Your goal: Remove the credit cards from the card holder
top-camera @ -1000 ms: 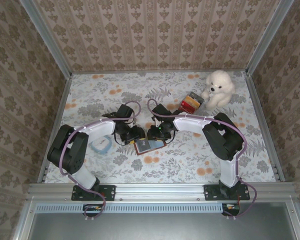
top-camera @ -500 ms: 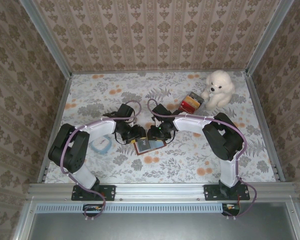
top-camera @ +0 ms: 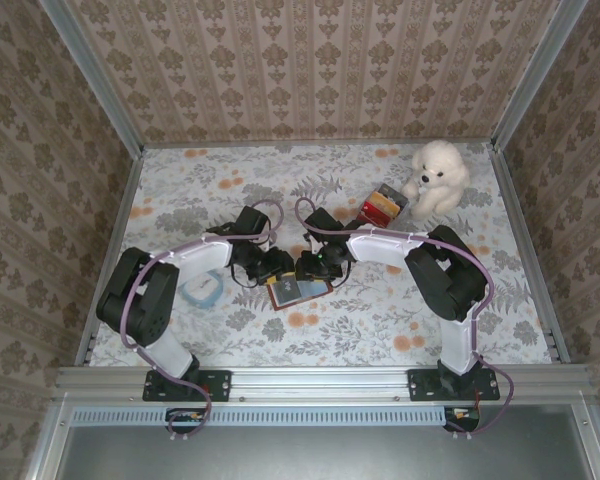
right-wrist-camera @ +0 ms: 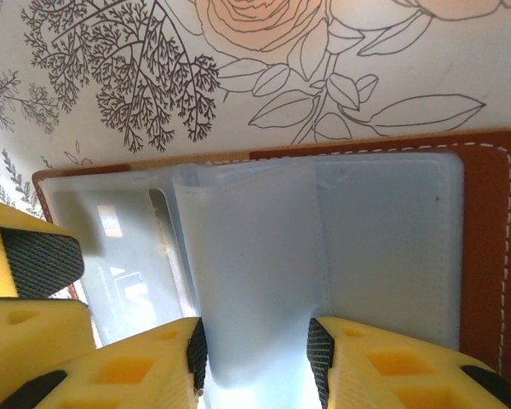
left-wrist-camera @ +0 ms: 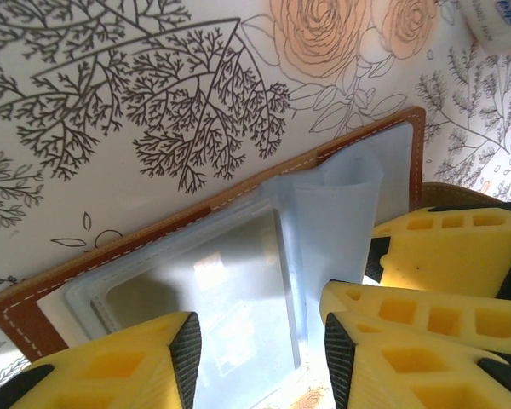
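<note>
The brown leather card holder lies open on the floral table between both arms, with its clear plastic sleeves up. My left gripper hangs over its left half. In the left wrist view that gripper stands open, its pads apart over a pale credit card inside a sleeve. My right gripper is at the holder's far edge. In the right wrist view it is shut across a raised, bowed plastic sleeve, whose edges meet both pads. The brown holder rim shows at the right.
A white plush dog sits at the back right with a small red and orange box beside it. A light-blue ring lies left of the holder, under the left arm. The right gripper's yellow finger crowds the holder's edge.
My left gripper has shifted slightly right over the holder and its jaws have narrowed a little. The right gripper has kept its grip and place.
</note>
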Robot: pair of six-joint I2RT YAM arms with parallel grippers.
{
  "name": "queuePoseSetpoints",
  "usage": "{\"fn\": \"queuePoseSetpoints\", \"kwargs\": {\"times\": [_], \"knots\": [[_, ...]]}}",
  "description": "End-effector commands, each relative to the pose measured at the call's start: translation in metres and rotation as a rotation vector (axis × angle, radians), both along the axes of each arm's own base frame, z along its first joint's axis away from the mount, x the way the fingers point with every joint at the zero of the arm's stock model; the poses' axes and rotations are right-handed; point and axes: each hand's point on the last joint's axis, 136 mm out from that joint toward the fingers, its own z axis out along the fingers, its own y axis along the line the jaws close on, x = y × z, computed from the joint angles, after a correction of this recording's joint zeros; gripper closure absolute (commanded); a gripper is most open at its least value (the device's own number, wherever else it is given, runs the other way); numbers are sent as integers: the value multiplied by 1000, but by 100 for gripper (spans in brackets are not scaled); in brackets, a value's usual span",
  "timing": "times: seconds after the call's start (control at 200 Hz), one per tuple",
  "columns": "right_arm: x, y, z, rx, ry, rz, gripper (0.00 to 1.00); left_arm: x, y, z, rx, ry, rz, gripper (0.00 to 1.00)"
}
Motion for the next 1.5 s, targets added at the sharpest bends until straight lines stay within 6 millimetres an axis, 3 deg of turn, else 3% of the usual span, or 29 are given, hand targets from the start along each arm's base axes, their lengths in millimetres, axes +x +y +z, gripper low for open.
{"fn": "queuePoseSetpoints", "kwargs": {"times": [0.0, 0.185, 0.34, 0.515, 0.67, 0.93, 1.495], "knots": [[-22, -27, -34, -171, 48, 51, 56, 4, 14, 16, 7, -39, 43, 55], [-27, -37, -36, -305, -12, 139, 38, 3, 35, 9, 14, -24, 134, 58], [-34, -39, -42, -409, -34, 196, 33, -1, 36, 3, 4, -9, 155, 60], [-34, -50, -50, -561, -57, 224, 36, -2, 32, 1, -23, 2, 158, 61], [-37, -58, -60, -604, -38, 227, 47, -4, 30, 2, -43, 8, 159, 66], [-39, -56, -64, -584, -29, 221, 49, -5, 24, 0, -71, 23, 139, 66], [-43, -48, -67, -496, 1, 208, 48, -7, 23, -26, -11, 86, 129, 64]]}}
